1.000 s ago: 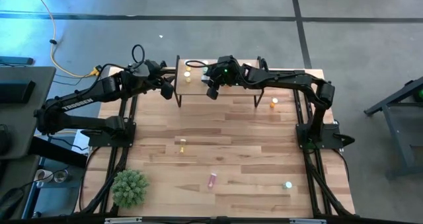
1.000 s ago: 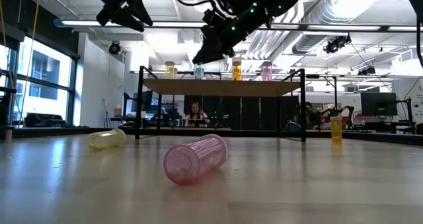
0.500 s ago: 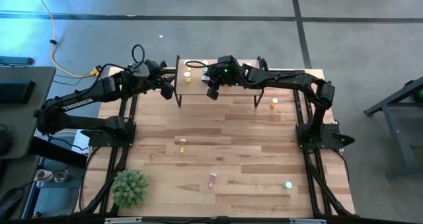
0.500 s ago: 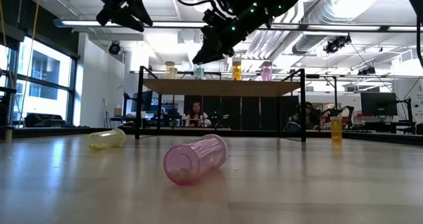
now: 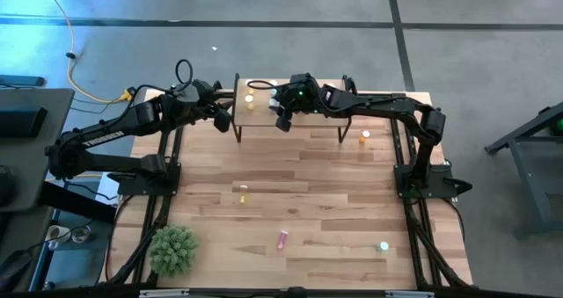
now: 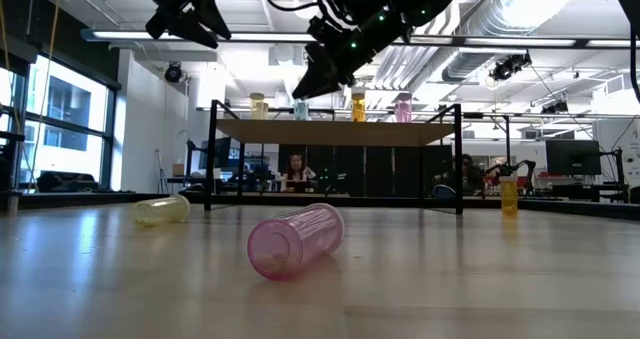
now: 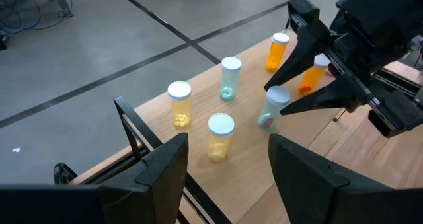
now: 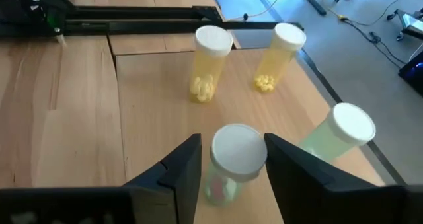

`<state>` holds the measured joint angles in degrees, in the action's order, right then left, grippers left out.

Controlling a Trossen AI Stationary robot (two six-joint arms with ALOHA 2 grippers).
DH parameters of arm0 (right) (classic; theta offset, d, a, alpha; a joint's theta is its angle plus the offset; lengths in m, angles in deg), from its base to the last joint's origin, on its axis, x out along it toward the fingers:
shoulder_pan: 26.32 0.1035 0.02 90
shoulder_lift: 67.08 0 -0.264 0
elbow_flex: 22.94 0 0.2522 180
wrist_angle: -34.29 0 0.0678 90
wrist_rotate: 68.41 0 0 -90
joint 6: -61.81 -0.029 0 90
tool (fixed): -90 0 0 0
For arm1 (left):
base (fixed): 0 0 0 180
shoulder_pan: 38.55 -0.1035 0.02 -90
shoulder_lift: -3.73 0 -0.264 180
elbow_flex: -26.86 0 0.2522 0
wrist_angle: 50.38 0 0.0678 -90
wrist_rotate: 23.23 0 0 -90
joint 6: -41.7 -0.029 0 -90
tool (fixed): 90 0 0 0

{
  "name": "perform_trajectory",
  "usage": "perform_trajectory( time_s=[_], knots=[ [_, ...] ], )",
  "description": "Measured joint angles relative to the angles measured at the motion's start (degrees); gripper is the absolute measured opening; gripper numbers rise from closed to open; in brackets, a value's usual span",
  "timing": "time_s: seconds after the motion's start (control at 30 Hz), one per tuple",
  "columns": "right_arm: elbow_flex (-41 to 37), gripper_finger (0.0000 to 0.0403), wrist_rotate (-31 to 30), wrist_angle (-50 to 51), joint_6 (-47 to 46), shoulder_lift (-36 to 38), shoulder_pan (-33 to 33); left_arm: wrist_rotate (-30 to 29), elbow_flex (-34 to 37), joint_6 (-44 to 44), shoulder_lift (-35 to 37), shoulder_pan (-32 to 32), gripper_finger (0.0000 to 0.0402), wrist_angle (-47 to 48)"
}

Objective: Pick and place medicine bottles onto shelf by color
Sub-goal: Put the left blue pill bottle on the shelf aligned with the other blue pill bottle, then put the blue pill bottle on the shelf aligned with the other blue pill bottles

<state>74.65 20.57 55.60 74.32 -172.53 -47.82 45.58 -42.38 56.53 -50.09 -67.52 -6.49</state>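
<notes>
Over the shelf [image 5: 299, 113], my right claw [image 8: 232, 159] brackets a green bottle [image 8: 231, 163] without pinching it

My fingers stand apart either side of its white cap, seemingly not touching, and the bottle stands upright on the board; I judge I am setting it down or just letting go; it sits just beside another green bottle [image 8: 336, 139], which fits sorting by colour, with two yellow bottles [image 8: 206, 63] paired farther along and two orange ones [image 7: 277, 51] beyond; my left claw [image 7: 228, 159] hangs partly open and empty off the shelf's end, waiting; on the tabletop [image 5: 334, 184] a pink bottle [image 6: 296, 241] and a yellow one [image 6: 161, 210] lie on their sides, not yet shelved.
</notes>
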Motion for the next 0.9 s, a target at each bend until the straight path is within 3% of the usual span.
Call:
perform_trajectory(
  time_s=[0.9],
  knots=[
    [3.55, 0.0156, -0.9, 0.09, 1.07, 0.07, -1.0, 0.0, 0.0, -0.01, 0.0, 0.02, 0.0197, 0.04]
  ],
)
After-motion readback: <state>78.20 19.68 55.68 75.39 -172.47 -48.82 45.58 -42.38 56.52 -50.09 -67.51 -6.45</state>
